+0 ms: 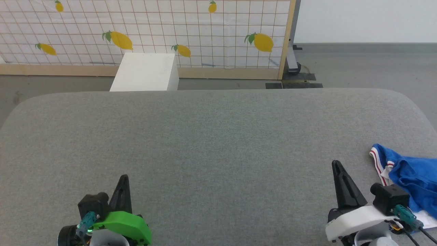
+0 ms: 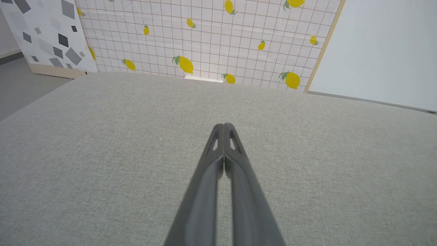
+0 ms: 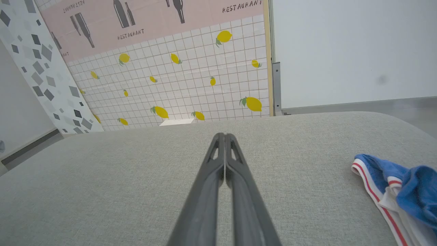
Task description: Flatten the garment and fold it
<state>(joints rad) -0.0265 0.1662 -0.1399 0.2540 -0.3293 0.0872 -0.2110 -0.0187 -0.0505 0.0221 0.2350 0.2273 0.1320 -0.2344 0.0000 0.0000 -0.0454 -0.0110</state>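
Observation:
The garment is a crumpled royal-blue shirt with white and red trim, bunched at the near right edge of the grey padded table; it also lies at the right in the right wrist view. My right gripper is shut and empty, just left of the garment and apart from it, its tips pressed together. At the near left, far from the garment, my left gripper is shut with nothing in it, its closed tips over bare table.
A white box stands on the floor beyond the table's far edge. Behind it is a lemon-patterned tiled screen with a wooden frame. Grey floor lies to the far right.

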